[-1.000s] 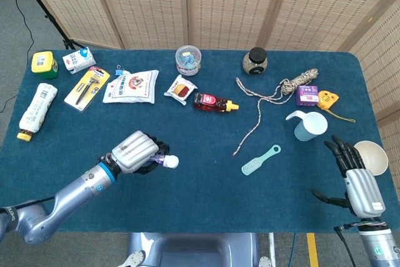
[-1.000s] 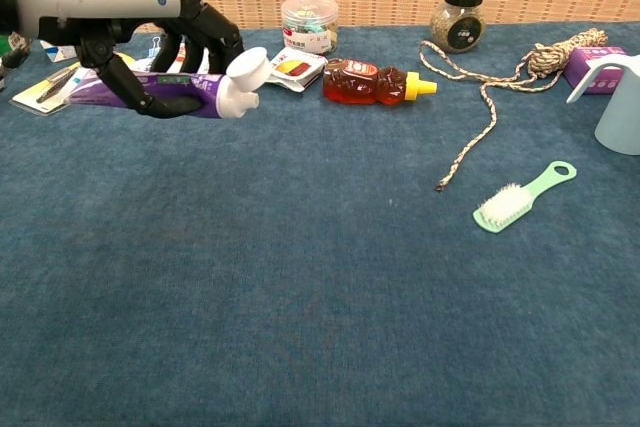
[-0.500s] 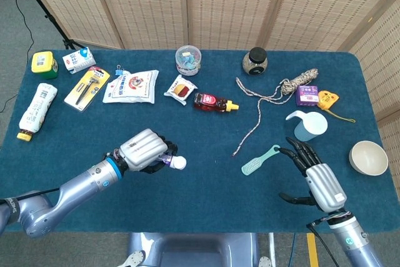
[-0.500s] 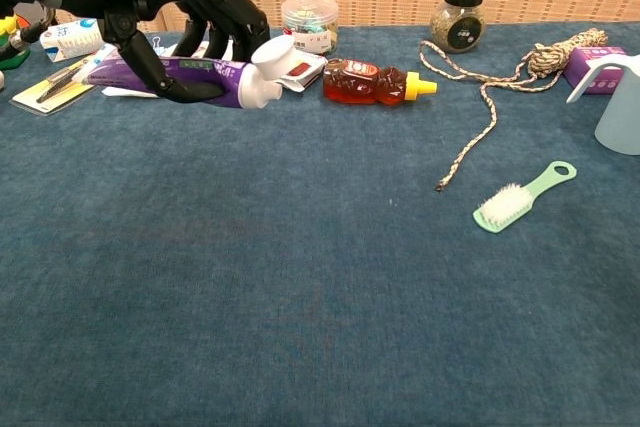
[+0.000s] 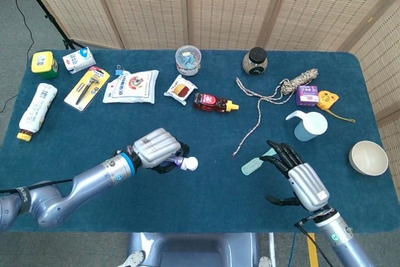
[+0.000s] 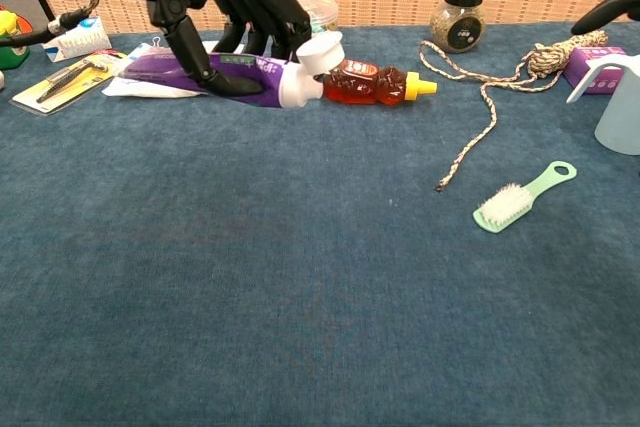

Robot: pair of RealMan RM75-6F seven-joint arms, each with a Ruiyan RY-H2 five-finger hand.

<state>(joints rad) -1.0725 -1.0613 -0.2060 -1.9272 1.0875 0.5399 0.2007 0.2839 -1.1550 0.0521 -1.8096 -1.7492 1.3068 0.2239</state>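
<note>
Currently the left robot hand (image 5: 157, 149) grips a purple tube (image 6: 215, 76) with a white cap (image 5: 191, 164), held lying flat above the blue worktop (image 6: 300, 297); the cap points toward the right robot hand (image 5: 299, 177). That hand hangs empty, fingers spread, just beside a green brush (image 5: 260, 159). A honey bottle (image 6: 378, 83) lies beyond the tube's cap.

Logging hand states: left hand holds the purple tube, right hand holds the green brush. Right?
Not quite. The left hand does hold the purple tube, but the right hand holds nothing: its fingers are spread. In the chest view the green brush lies alone on the table.
</note>
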